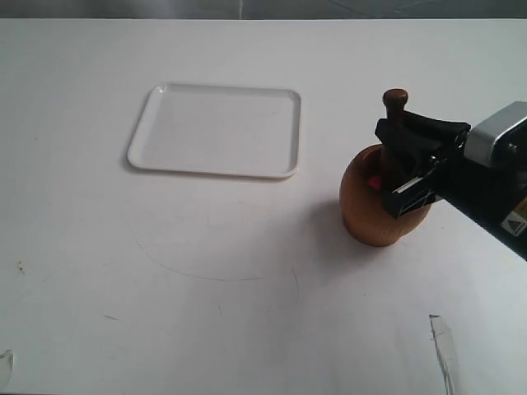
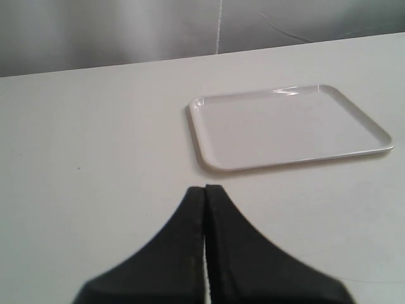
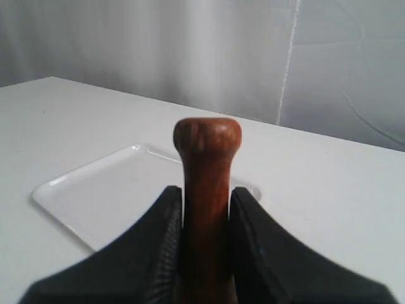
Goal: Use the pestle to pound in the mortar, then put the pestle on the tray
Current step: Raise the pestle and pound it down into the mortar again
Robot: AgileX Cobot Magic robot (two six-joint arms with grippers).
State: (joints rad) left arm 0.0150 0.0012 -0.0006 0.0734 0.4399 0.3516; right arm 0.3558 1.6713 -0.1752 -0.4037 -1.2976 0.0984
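The light-brown wooden mortar [image 1: 368,202] stands on the table at the right, a small red thing showing inside it. The dark reddish-brown pestle [image 1: 395,104] stands upright in it, knob on top. My right gripper [image 1: 395,132] is shut on the pestle's neck; in the right wrist view the pestle [image 3: 206,171] rises between the two black fingers [image 3: 166,218] of that gripper [image 3: 205,196]. The white tray [image 1: 216,130] lies flat to the left of the mortar, with nothing on it. My left gripper [image 2: 205,190] is shut on nothing, hanging short of the tray [image 2: 288,125]; it is out of the exterior view.
The white table [image 1: 206,271] carries faint pencil arcs in front of the tray. A small transparent scrap [image 1: 440,341] lies near the front right edge. A grey curtain [image 3: 190,50] hangs behind the table.
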